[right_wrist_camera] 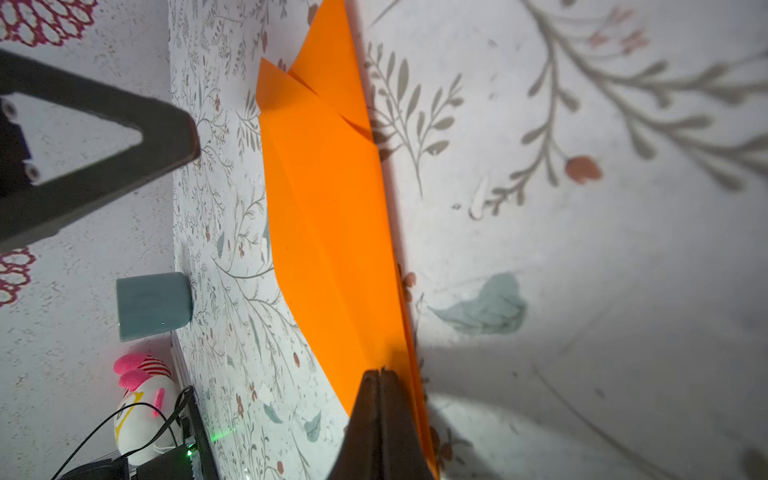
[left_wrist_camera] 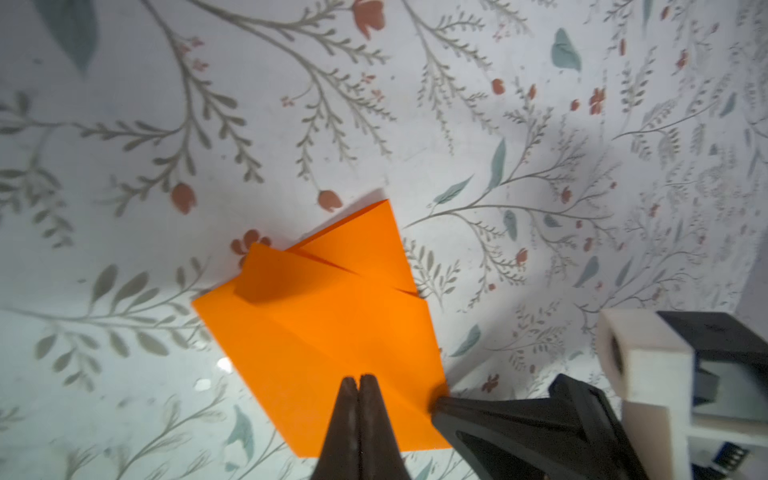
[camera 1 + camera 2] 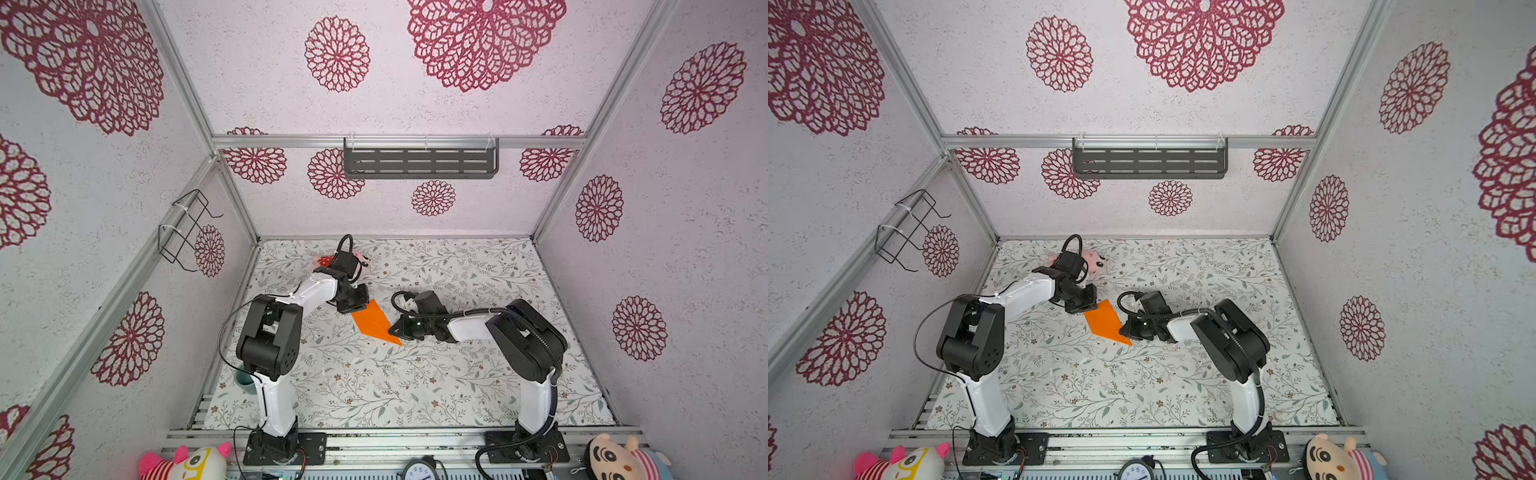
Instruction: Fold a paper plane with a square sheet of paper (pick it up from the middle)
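Left wrist view: the left hand [image 2: 358,380], fingers pressed together with nothing between them, hovers just above the paper plane [image 2: 332,328]. The plane lies flat on the counter [image 2: 540,208] under that hand's tip and reaches across to the right hand [image 1: 380,374], likewise closed and empty, at the narrow end. The diagonal folds look made: bright orange layered flaps taper to a point, and one corner flap stands slightly up. Flattening it and probably the wing folds seem left.

Floral tabletop [image 3: 374,395]; white walls [image 3: 665,249], red rosettes [image 3: 337,54].
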{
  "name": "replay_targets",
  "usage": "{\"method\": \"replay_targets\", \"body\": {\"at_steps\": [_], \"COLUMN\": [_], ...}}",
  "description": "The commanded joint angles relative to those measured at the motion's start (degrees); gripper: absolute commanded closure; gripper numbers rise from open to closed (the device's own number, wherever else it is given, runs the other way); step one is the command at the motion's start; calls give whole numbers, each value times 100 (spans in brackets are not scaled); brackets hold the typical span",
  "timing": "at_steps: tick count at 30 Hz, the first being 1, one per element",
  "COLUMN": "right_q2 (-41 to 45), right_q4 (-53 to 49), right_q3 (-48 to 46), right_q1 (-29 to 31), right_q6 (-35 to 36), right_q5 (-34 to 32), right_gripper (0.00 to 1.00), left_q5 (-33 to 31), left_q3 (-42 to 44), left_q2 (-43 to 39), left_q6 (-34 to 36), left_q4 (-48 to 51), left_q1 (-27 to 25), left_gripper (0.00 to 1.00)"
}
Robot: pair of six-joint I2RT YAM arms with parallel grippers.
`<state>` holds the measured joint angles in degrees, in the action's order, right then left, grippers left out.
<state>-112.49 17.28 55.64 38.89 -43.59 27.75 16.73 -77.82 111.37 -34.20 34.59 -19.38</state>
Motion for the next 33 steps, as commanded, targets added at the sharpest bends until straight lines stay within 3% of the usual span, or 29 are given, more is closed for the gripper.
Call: {"method": "replay_targets", "body": {"at_steps": [1, 14, 25, 33], "right_q2": [-149, 134, -599, -852], "right_q4": [-840, -719, -804, -1046], "right_q3": [-165, 286, 1501, 1761], "right_q1": [4, 28, 153, 189], "right_q6": [5, 193, 9, 33], "right_q5": [-262, -5, 145, 149], "right_gripper": [94, 94, 95, 95], "left_q5": [398, -114, -260, -434], "left_q3": [31, 157, 276, 303], "left_q2": [406, 725, 732, 735], "left_q6": [-144, -26, -20, -61], "left_q4": [-315, 11, 63, 143], "left_q1": [-1, 2, -10, -5], "left_gripper": [99, 100, 100, 100]}}
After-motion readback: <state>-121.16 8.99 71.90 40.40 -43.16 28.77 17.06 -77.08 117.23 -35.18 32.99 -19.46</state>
